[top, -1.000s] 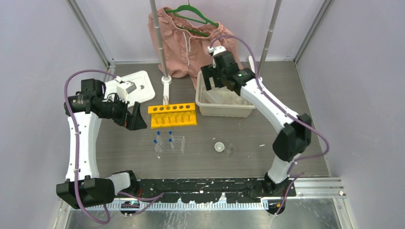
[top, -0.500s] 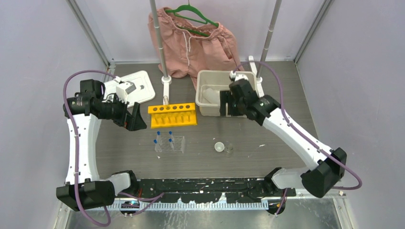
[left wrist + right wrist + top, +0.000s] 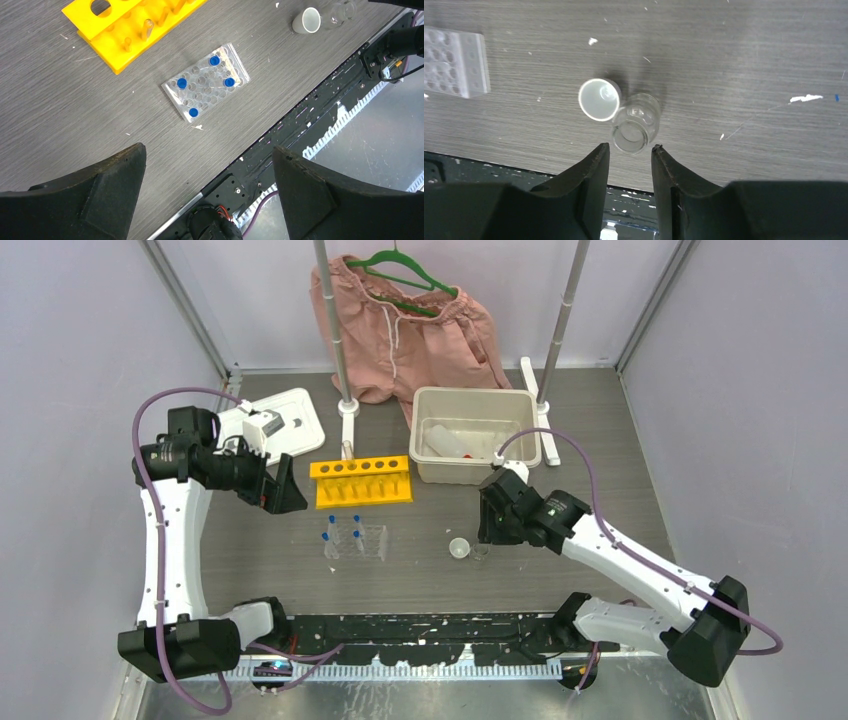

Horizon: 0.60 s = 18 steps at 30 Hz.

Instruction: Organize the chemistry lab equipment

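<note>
A tiny clear beaker (image 3: pixel 636 129) stands on the table touching a small white dish (image 3: pixel 599 99). My right gripper (image 3: pixel 629 147) is just on the near side of the beaker, jaws narrowed but open, nothing between them. From above, the right gripper (image 3: pixel 490 530) is next to the dish (image 3: pixel 459 548) and the beaker (image 3: pixel 481 552). The clear grid rack (image 3: pixel 206 82) holds several blue-capped tubes (image 3: pixel 182 83). Beyond it lies the yellow tube rack (image 3: pixel 130 25). My left gripper (image 3: pixel 207 149) hangs wide open and empty, high over the table's left side (image 3: pixel 285 490). The white squeeze bottle (image 3: pixel 445 443) lies in the bin.
A beige bin (image 3: pixel 475 475) sits at the back centre-right. A white flat lid (image 3: pixel 290 412) lies at the back left. Pink shorts on a green hanger (image 3: pixel 400 320) hang from a stand, its two metal poles (image 3: pixel 335 340) rising behind the racks.
My right arm swung from over the bin down and toward the near edge, still moving by the beaker and dish, while its jaws narrowed. The left arm stayed put.
</note>
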### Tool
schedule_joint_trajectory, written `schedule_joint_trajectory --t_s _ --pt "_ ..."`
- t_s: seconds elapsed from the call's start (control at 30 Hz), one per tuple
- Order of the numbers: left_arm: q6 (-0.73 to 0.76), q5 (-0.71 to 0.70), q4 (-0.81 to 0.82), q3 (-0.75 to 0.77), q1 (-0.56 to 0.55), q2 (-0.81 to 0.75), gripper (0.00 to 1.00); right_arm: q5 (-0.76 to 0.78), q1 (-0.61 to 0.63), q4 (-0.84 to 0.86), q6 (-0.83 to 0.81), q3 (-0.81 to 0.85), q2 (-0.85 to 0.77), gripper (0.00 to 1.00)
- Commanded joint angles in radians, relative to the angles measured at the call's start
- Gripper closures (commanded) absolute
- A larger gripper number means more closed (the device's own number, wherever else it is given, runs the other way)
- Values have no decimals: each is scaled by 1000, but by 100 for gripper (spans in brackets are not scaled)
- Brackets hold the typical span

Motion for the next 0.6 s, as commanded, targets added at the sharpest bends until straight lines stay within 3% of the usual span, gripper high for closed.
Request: schedule_joint_trajectory --t_s 0.0,0.57 --pt "-5 38 19 10 5 -12 4 15 4 59 64 -46 -19 60" --pt "13 46 6 17 6 4 13 -8 5 176 48 -127 106 73"
